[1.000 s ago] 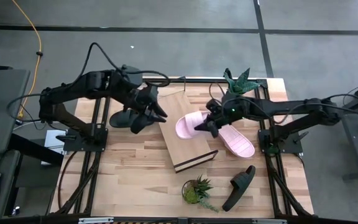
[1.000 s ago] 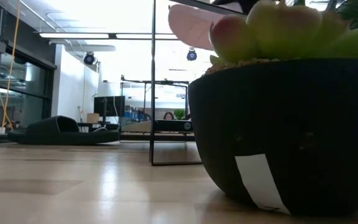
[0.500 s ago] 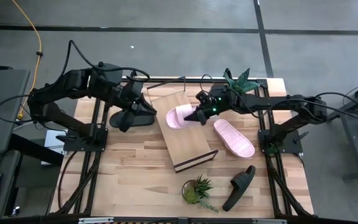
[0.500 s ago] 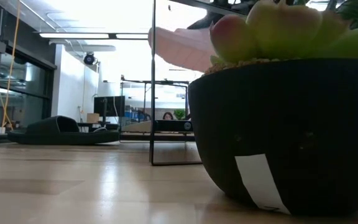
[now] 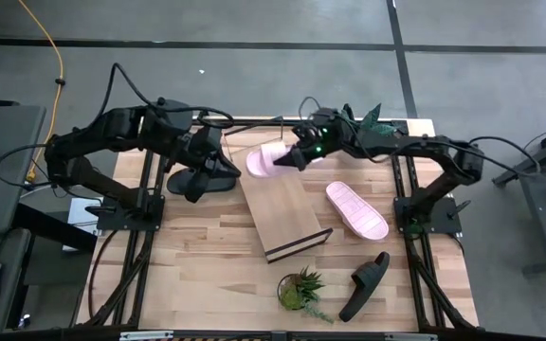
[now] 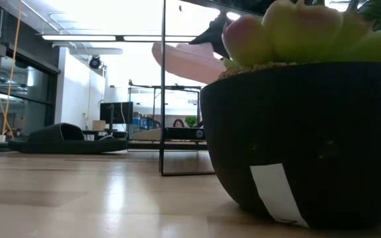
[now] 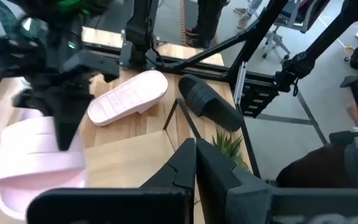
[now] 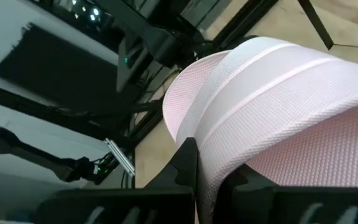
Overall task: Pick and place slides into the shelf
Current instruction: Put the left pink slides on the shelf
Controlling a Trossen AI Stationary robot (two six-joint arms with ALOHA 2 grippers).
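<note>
At the table's left rear, the left gripper (image 5: 200,180) sits over a black slide (image 5: 200,176) lying flat just beside the shelf (image 5: 283,206), its fingers drawn together, though whether they pinch the slide I cannot tell. The slanted shelf stands mid-table, and above its rear edge the right gripper (image 5: 297,157) is clamped on a pale pink slide (image 5: 268,161), held clear of the board. To the right, the second pink slide (image 5: 356,210) lies sole-up on the table (image 5: 197,256), with the other black slide (image 5: 365,285) nearer the front, beside a small potted plant (image 5: 300,290).
</note>
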